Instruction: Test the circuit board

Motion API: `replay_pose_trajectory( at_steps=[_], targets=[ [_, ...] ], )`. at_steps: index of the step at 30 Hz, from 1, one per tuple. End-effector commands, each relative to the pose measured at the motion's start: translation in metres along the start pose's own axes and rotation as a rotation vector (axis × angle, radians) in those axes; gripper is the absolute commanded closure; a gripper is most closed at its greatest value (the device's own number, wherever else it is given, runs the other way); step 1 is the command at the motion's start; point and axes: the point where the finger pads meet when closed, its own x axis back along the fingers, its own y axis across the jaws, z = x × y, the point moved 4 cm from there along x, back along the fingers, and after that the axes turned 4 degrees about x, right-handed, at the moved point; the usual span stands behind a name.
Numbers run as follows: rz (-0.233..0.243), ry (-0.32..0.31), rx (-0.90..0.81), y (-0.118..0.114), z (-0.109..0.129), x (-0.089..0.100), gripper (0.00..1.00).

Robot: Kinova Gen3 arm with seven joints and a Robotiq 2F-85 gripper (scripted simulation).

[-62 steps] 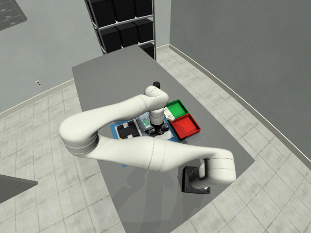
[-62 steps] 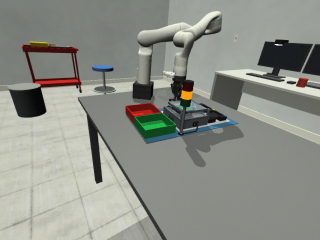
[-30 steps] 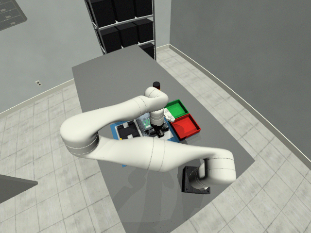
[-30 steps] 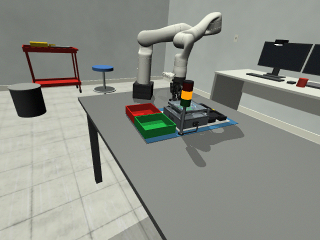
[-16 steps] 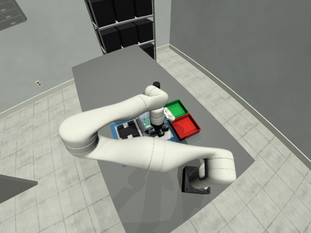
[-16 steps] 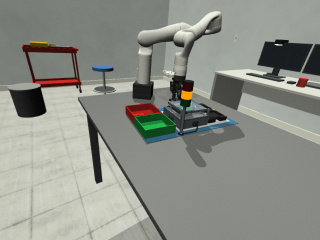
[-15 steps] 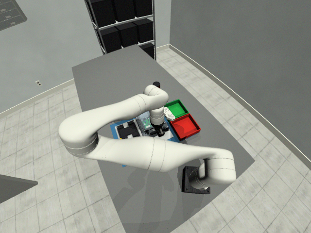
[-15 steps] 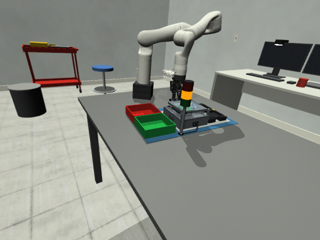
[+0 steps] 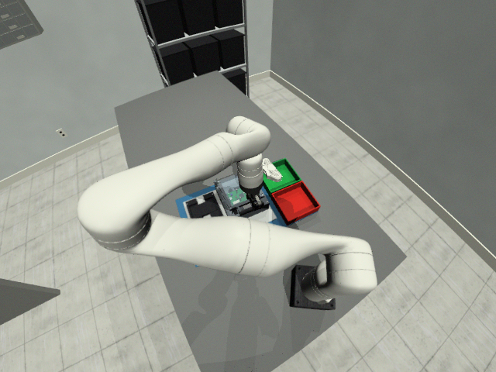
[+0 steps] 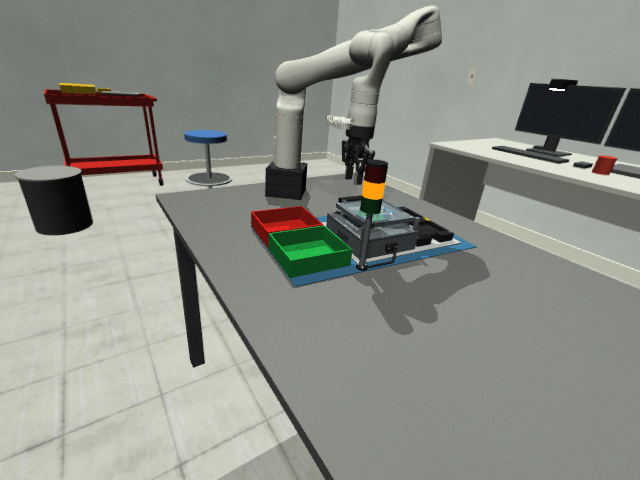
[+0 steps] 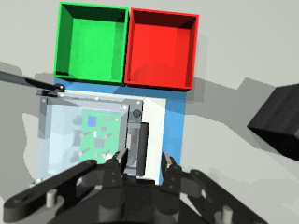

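Observation:
The green circuit board (image 11: 95,137) lies flat in the grey tester (image 10: 374,229) under the closed clear lid (image 11: 79,140). It also shows in the overhead view (image 9: 236,196). My gripper (image 11: 144,157) (image 10: 356,170) is half open and empty. It hangs well above the tester's edge, over the black latch bar (image 11: 141,147) on the side toward the arm's base. The signal tower (image 10: 374,186) shows its amber middle band lit; its red and green bands look dark. The black tray (image 9: 204,206) beside the tester is empty.
The green bin (image 11: 91,44) and the red bin (image 11: 161,49) stand side by side just past the tester, both empty. All sit on a blue mat (image 10: 444,248). The arm's black base (image 9: 312,288) stands at the table edge.

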Motion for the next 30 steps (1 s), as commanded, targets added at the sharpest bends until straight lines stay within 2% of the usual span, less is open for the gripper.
replay_pose_trajectory(
  at_steps=[1,7,14,15,30],
  targets=[
    [0.015,-0.012,0.008,-0.004,-0.005,0.015,0.50],
    [0.015,-0.012,0.008,-0.004,-0.004,0.031,0.50],
    [0.015,-0.012,0.008,-0.003,-0.004,0.034,0.50],
    [0.015,-0.012,0.008,-0.003,-0.004,0.034,0.00],
    [0.015,-0.012,0.008,-0.003,-0.004,0.034,0.00]
  ],
)
